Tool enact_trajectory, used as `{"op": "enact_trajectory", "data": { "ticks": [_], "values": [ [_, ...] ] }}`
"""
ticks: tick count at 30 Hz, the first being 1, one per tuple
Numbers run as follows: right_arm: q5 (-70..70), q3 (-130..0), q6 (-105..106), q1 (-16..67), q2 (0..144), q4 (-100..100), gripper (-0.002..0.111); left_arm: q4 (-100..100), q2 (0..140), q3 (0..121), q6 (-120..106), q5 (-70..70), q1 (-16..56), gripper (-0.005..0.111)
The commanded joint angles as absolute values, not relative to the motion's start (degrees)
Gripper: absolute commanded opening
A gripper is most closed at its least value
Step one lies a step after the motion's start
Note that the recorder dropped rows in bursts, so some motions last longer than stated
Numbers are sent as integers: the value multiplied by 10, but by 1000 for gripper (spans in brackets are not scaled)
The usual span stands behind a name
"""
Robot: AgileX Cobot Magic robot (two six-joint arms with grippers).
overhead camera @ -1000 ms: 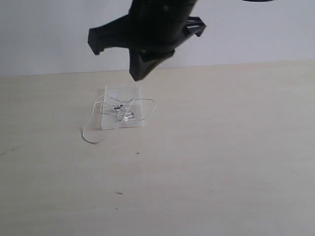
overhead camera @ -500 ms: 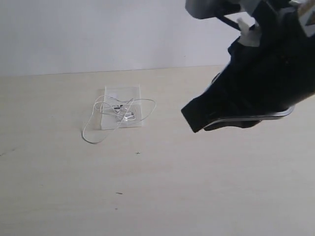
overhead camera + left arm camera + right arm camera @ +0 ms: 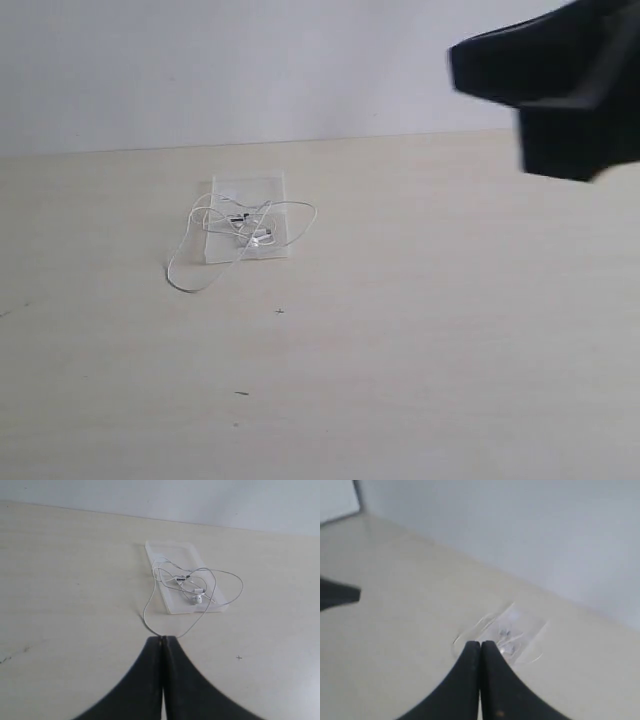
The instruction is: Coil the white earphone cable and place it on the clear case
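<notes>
Exterior view: the white earphone cable (image 3: 262,236) is lying tangled on the clear case (image 3: 250,185), with one loop spilling off the case onto the table (image 3: 400,350). A dark, blurred arm (image 3: 560,80) is hanging well apart from the case.

Left wrist view: the left gripper (image 3: 162,640) is pressing its fingers together, pointing toward the case (image 3: 172,552).

Right wrist view: the right gripper (image 3: 480,645) is likewise keeping its fingers closed, and the case (image 3: 525,627) is lying blurred beyond them.

A pale wood-grain table (image 3: 400,350) fills most of the scene, matte and evenly lit, with a few tiny dark specks (image 3: 280,311) on it. Behind it rises a plain grey-white wall (image 3: 250,70). The blurred right wrist view shows what may be a lighter panel (image 3: 337,497) adjoining it.
</notes>
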State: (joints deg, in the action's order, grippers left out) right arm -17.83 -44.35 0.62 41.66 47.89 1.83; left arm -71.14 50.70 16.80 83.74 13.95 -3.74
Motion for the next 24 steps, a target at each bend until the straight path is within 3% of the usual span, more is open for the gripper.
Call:
{"op": "enact_trajectory", "data": {
  "ticks": [1,11,24],
  "values": [
    [-25,-284,19,333,361,16,0,-713,504,165,841,143,-39,0],
    [0,-63,15,145,126,16,0,-713,504,165,841,143,-39,0],
    [-132,0,10,133,0,16,0,-713,504,165,841,143,-39,0]
  ]
}}
